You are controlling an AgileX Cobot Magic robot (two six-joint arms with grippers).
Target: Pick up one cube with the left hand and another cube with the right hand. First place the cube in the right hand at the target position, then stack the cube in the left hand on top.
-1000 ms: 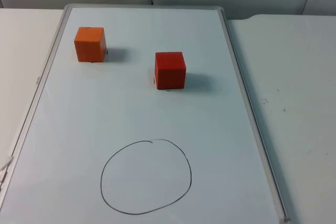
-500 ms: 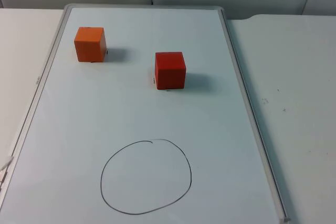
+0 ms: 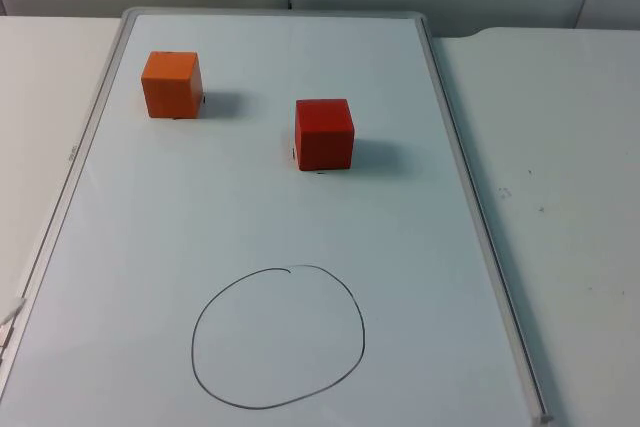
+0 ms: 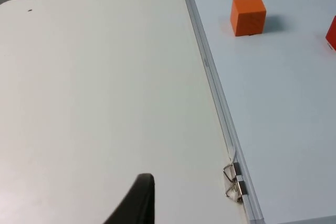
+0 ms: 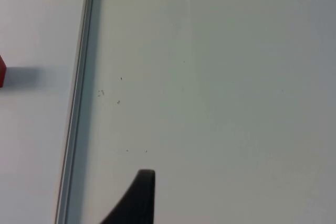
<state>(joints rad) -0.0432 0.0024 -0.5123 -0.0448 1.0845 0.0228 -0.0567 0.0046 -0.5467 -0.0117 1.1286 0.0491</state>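
White bench (image 3: 560, 147) carries whiteboard (image 3: 440, 97) under grey partition wall. Orange cube (image 3: 171, 83) near far left corner, red cube (image 3: 324, 133) mid-board, well apart; drawn circle (image 3: 278, 337) nearer, bare. Nothing grasped yet. Advised: each cube approached from above, faces squared. Left claw (image 4: 137, 203) over bench beside board; right claw (image 5: 137, 199) likewise; opening cannot be told.

Whiteboard (image 3: 300, 217) flat on white table (image 3: 560, 147); binder clips (image 4: 232, 182) at board's edge.
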